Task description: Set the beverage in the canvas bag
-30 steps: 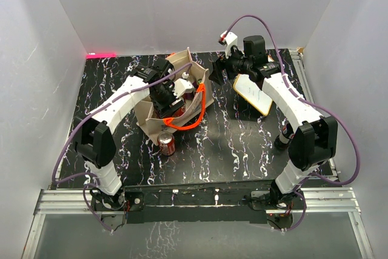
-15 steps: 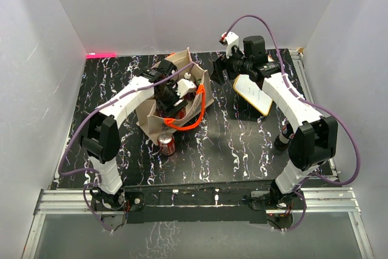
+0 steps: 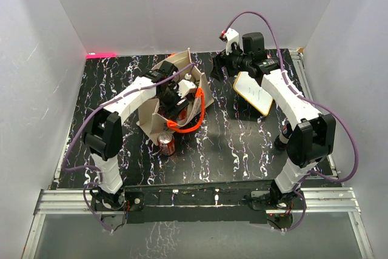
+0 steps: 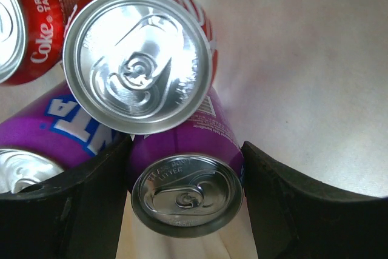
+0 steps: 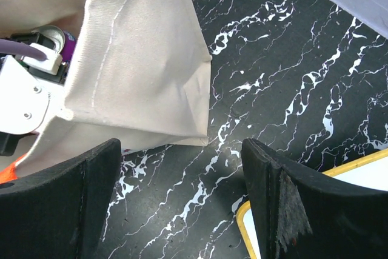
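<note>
Left end effector (image 4: pixel 186 162) deeper, gripping purple can (image 4: pixel 187 195)

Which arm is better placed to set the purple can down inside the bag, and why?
Left. The left gripper is down inside the bag, fingers closed on the purple can beside a red can. The right gripper is open and empty, outside the bag above the table.

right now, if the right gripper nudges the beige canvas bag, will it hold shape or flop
Probably floppy: the boxy beige canvas bag has soft, bowed walls, so a nudge would likely dent them. It may slide little: the purple soda can and red cans inside add weight.
</note>
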You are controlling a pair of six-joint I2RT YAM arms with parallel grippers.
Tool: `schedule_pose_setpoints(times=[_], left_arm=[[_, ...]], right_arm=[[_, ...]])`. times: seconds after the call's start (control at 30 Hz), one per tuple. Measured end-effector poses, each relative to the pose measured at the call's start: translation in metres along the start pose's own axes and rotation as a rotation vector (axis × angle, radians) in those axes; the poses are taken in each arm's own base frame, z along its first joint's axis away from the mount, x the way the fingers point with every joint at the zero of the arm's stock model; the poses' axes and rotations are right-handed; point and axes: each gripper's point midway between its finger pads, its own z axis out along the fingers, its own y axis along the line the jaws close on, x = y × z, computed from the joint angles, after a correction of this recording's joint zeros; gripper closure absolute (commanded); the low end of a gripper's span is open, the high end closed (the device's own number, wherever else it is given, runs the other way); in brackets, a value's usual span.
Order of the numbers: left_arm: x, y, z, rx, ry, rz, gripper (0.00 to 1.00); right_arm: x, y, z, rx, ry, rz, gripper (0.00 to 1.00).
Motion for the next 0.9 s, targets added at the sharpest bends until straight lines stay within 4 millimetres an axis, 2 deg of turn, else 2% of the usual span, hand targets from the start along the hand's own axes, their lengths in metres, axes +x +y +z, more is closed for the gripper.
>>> schedule_pose_setpoints(times=[0.1,0.47,0.9], left_arm=[[-0.002,0.002,0.008,0.009,0.004,-0.005,1.00],[-0.023,0.011,0.018,0.013,-0.036,-0.020,1.00],[-0.021,0.012,0.018,0.008,-0.028,-0.009,1.00]], right_arm=[[0.004,-0.001,0.003,-0.002,0.013,0.006,0.17],[0.005,-0.002,0.004,0.000,0.016,0.007,0.17],[0.003,-0.001,0.004,-0.003,0.010,0.000,0.17]])
